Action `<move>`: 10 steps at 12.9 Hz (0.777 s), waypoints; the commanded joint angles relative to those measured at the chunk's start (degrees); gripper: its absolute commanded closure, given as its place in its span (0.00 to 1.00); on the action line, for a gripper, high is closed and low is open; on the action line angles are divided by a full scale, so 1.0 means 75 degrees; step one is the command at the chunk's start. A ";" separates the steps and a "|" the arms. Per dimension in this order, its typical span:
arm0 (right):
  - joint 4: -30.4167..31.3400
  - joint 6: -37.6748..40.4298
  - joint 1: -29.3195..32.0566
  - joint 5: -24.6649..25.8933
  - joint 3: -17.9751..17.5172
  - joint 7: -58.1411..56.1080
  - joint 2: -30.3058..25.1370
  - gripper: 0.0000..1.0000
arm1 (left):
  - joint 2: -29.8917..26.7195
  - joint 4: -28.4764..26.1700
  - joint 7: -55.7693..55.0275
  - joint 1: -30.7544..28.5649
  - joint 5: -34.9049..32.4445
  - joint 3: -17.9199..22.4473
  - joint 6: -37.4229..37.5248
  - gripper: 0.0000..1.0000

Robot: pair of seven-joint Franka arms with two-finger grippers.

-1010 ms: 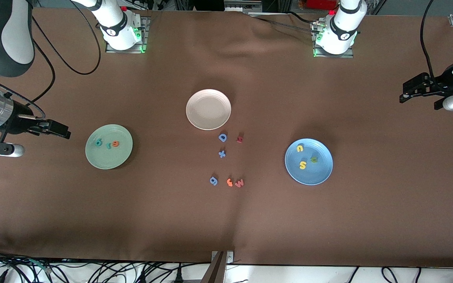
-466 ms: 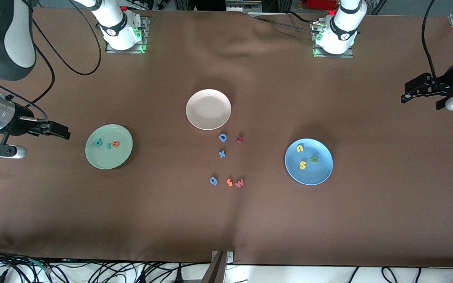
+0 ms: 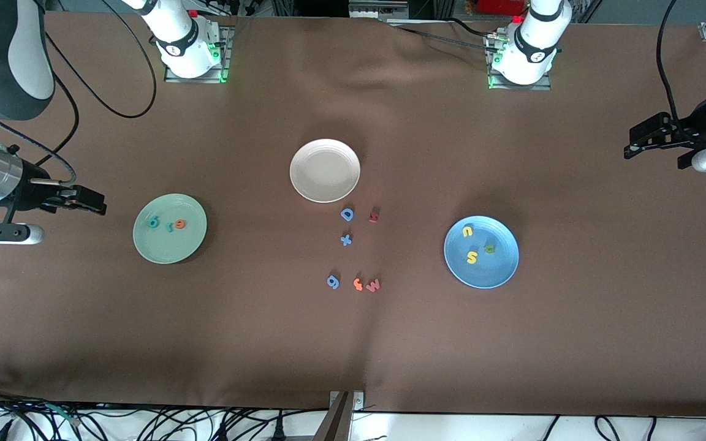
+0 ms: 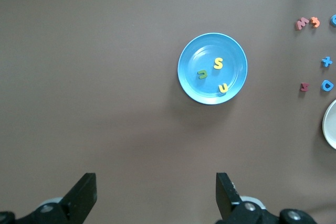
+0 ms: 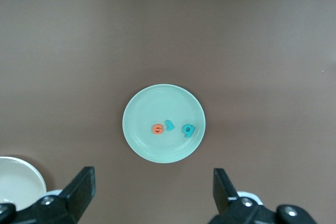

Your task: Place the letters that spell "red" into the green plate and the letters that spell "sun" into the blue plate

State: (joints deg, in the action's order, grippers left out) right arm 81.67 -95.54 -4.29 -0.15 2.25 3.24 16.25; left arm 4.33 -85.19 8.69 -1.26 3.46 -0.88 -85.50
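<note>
Sorted: "red" letters (image 3: 169, 224) in green plate (image 3: 197, 236), "sun" letters (image 3: 474, 245) in blue plate (image 3: 506, 269); left hand (image 3: 635, 147) and right hand (image 3: 92, 205) wide open, empty, parked over desk ends

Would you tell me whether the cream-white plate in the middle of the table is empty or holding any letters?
Empty. The cream-white plate shows only its bare surface; the loose blue capital D lies on the cloth just outside its rim.

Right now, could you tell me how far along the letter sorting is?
It looks finished. The green plate holds the teal d, teal r and orange e; the blue plate holds the yellow u, yellow s and olive n. Both the left gripper and right gripper hang open and empty. Nothing seems left.
</note>
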 commanded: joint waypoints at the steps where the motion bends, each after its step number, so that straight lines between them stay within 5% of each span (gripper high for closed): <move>1: 0.0102 -0.0024 0.0513 0.0313 -0.0640 0.0222 -0.0233 0.01 | 0.0008 0.0132 -0.0022 -0.0042 0.0171 -0.0035 0.0150 0.00; 5: 0.0208 -0.0117 0.0899 0.0383 -0.1107 0.0236 -0.0268 0.01 | 0.0008 0.0132 -0.0022 -0.0054 0.0171 -0.0035 0.0150 0.00; 10: 0.0208 -0.0129 0.0888 0.0395 -0.1109 0.0247 -0.0280 0.01 | -0.0003 0.0132 -0.0022 -0.0054 0.0160 -0.0012 0.0162 0.00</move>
State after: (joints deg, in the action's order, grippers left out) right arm 81.80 -95.89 1.21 1.72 -4.75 4.24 15.49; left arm 4.33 -85.19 8.69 -1.27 3.46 -0.93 -85.44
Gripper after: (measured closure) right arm 0.004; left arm 0.000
